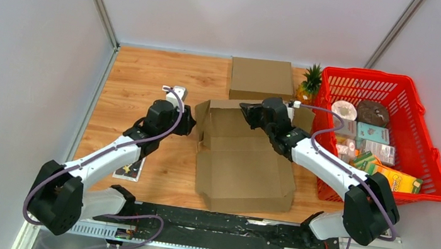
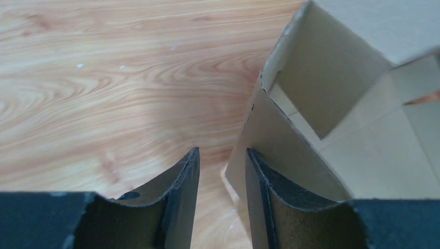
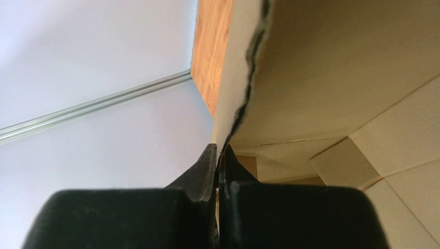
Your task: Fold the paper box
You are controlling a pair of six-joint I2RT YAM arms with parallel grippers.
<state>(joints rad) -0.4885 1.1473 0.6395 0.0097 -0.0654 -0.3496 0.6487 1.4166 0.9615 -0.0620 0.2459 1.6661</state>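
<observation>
Right up against the lens in the right wrist view is the right claw [image 3: 218, 155]. Its two black fingers are pressed together with the ragged edge of a cardboard wall running straight down into the seam, so I'd call that a pinch on the paper box [image 1: 242, 159], on its far wall going by the overhead view. My guess is it's holding that wall upright so a side can be brought in against it. Outward from there, that view is mostly the box's inside, all creased panels, plus a sliver of the wooden surface [image 1: 141, 77] and a grey wall [image 3: 78, 52] beyond. The left claw [image 2: 222, 155] is the opposite story: fingers spread, bare wood showing in the gap, nothing between them. It sits just beside the box's left side flap [image 2: 270, 135], with one finger so close I can't tell if it's touching. Reads to me like it's lined up to grab or nudge that flap, with no grip on it yet. The overhead camera gives what neither wrist cam does: the box lies mid-surface between the arms, near half flat and open, only the far end standing, so I'd say the folding is at an early stage. It also shows a second cardboard piece [image 1: 261, 79] at the back, a pineapple [image 1: 310, 85] and a red basket [image 1: 436, 157] of groceries off to the right, apart from the work.
</observation>
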